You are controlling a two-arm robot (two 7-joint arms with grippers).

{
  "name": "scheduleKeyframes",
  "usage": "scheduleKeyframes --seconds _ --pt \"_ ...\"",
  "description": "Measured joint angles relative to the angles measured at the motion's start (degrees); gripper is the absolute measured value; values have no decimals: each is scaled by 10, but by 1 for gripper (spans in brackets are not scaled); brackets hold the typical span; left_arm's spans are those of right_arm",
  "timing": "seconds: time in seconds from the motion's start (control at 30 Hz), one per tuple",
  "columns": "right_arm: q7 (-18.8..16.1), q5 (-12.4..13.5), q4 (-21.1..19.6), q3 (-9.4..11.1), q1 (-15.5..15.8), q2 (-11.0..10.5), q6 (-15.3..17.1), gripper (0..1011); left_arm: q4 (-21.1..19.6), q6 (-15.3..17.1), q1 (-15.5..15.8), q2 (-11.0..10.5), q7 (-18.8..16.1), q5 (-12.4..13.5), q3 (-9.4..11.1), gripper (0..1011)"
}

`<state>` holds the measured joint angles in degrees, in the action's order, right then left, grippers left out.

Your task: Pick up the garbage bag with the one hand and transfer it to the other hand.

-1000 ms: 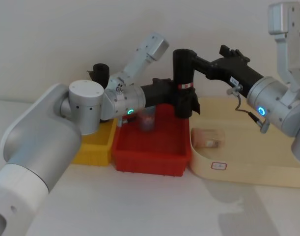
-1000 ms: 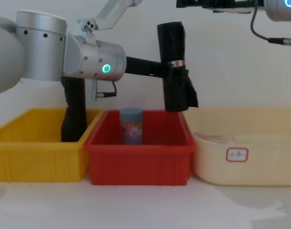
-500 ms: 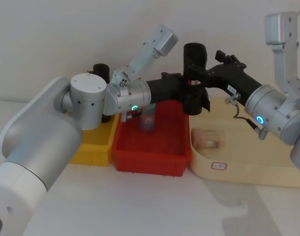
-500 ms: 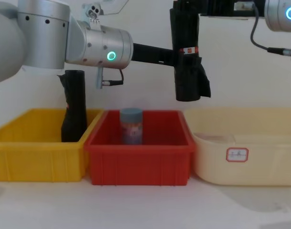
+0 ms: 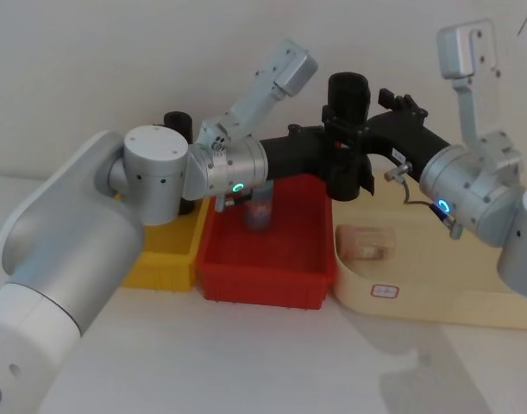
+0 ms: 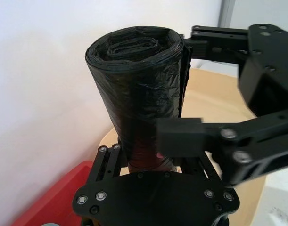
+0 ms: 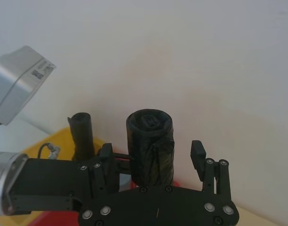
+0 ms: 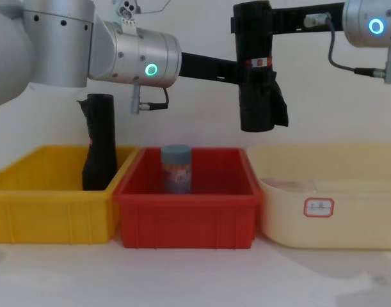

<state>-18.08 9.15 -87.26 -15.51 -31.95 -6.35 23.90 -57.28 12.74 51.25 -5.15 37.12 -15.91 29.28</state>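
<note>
The garbage bag (image 8: 259,102), a tall black roll with a red-and-white label band, hangs upright in the air above the seam between the red bin and the beige tray. My left gripper (image 8: 246,67) is shut on it at the label band, reaching in from the left. My right gripper (image 8: 253,20) comes in from the right at the roll's upper end. In the right wrist view the right gripper (image 7: 152,155) stands open, its fingers (image 7: 198,151) on either side of the garbage bag (image 7: 150,141) with small gaps. The left wrist view shows the garbage bag (image 6: 139,94) rising from my left gripper (image 6: 144,157).
A plain black roll (image 8: 99,141) stands in the yellow bin (image 8: 48,211) at the left. The red bin (image 8: 182,220) holds a blue-lidded can (image 8: 176,167). The beige tray (image 8: 336,220) at the right holds a small pale object (image 5: 367,243). A white wall is close behind.
My left gripper has lifted the garbage bag higher and to the right. My right gripper has barely moved and now straddles the roll's top.
</note>
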Motion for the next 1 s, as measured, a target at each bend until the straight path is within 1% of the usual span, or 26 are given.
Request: scheduleKeyframes --seconds 0.37,0.77,1.0 --pt "18 -31 27 -25 -28 -1 1 1001 -4 0 -1 -1 2 0 1 486" --pt "21 -54 51 -43 -53 2 11 1001 -5 0 -1 -1 3 0 2 486" --pt "23 -66 68 -50 -68 6 20 1001 -6 0 -1 -2 3 0 2 486"
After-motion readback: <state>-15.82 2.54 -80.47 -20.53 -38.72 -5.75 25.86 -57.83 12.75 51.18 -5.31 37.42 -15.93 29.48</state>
